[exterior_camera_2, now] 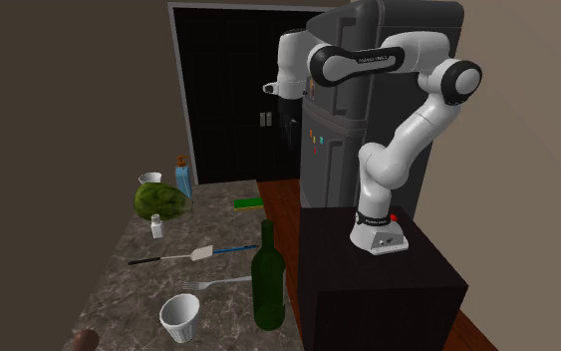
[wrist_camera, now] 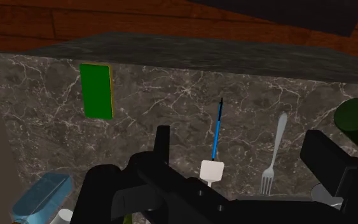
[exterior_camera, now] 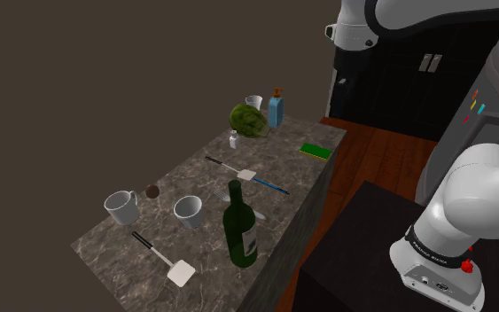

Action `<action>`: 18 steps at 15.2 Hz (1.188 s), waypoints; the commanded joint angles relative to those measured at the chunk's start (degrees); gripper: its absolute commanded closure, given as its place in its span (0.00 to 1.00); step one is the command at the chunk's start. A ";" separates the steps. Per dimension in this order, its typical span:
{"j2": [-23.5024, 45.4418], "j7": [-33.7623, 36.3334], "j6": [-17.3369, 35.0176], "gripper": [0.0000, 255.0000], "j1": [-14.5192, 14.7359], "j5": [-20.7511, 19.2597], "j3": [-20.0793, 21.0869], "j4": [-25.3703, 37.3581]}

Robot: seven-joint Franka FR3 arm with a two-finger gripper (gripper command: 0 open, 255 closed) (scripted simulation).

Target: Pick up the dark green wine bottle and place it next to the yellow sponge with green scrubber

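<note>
The dark green wine bottle (exterior_camera: pixel 240 228) stands upright near the counter's front edge, by the stand-side rim, and I see it again in the second exterior view (exterior_camera_2: pixel 267 281). The sponge (exterior_camera: pixel 315 151) lies flat at the far end of the same rim, green face up with a yellow edge (wrist_camera: pixel 96 90). My gripper (wrist_camera: pixel 244 153) hangs high over the counter, open, with nothing between its fingers. In the wrist view the bottle's top (wrist_camera: pixel 357 118) shows beyond the right finger (wrist_camera: pixel 327 156).
On the marble counter (exterior_camera: pixel 194 168) are three white cups (exterior_camera: pixel 121 206) (exterior_camera: pixel 189 211), a white spatula (exterior_camera: pixel 169 262), a second white spatula (exterior_camera: pixel 256 178), a thin blue thing at its head, a fork (wrist_camera: pixel 273 159), a lettuce (exterior_camera: pixel 248 120), a shaker (exterior_camera: pixel 234 139) and a blue bottle (exterior_camera: pixel 276 111). The black stand (exterior_camera_2: pixel 378 284) is beside the counter.
</note>
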 commanded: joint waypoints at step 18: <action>14.74 23.12 11.43 0.00 6.40 11.70 18.22 5.20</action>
